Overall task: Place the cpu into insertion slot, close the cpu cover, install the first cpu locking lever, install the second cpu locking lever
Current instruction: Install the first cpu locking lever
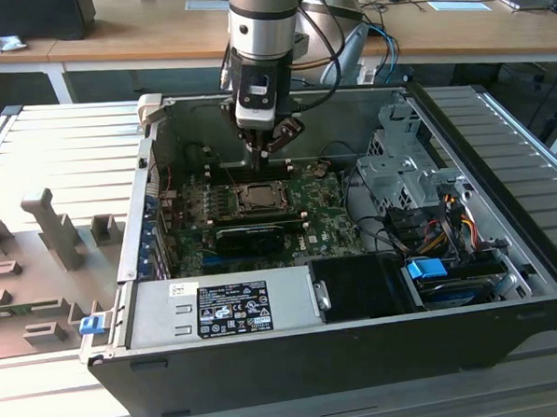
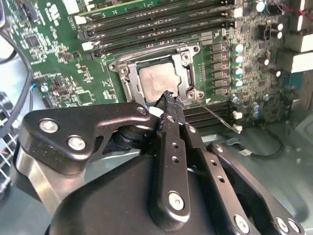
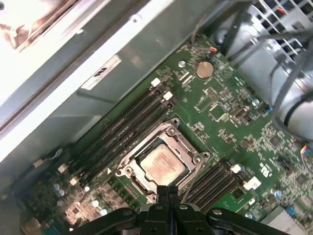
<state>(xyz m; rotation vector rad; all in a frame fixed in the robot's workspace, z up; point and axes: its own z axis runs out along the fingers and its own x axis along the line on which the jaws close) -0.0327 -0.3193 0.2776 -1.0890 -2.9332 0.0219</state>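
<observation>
**CPU seated under its cover; levers in hand**

In the exterior view, read from its left, the case wall [image 1: 135,235] is passed first, then the motherboard [image 1: 194,208], where the cpu [image 3: 161,164] is found flat in the insertion slot [image 2: 126,78], metal top up, with the cpu cover [image 2: 190,51] laid down around it. Being square, the chip has no long axis; its edges are kept parallel to the memory slots [image 3: 129,125]. The gripper [image 3: 168,193] is held just over the socket's edge, fingers pressed together and nothing carried. A locking lever [image 2: 217,116] is seen sticking out unlatched, so the first lever step is judged in hand; a precise push on that thin wire is called for. The drive cage [image 1: 398,174] lies rightmost.
</observation>
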